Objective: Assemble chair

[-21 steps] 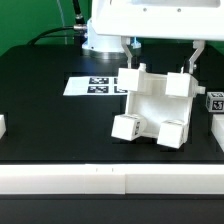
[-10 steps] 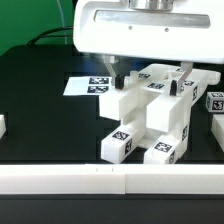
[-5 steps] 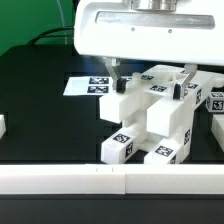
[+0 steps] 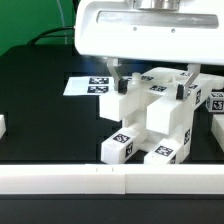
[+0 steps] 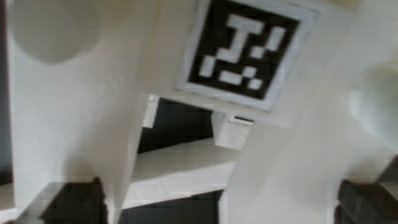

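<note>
The chair (image 4: 150, 115), a blocky white assembly with tag markers on its two near leg ends, stands on the black table at centre right. My gripper (image 4: 154, 85) hangs over it, open wide. Its dark fingers (image 4: 118, 75) straddle the chair's upper part, one on each side. Contact between the fingers and the chair's sides cannot be made out. In the wrist view the chair (image 5: 71, 100) fills the picture, with a tag (image 5: 246, 50) on one face. My gripper (image 5: 222, 205) shows only as dark fingertips (image 5: 71, 200) at either edge of it.
The marker board (image 4: 90, 85) lies behind the chair towards the exterior view's left. A tagged white part (image 4: 214, 100) and another white piece (image 4: 218, 128) sit at the right edge. A white block (image 4: 2, 125) is at the left edge. A white rail (image 4: 110, 180) borders the front.
Two seconds ago the chair sat farther back in another pose; the chair and my hand have since come nearer the front. Over the last half second little has moved.
</note>
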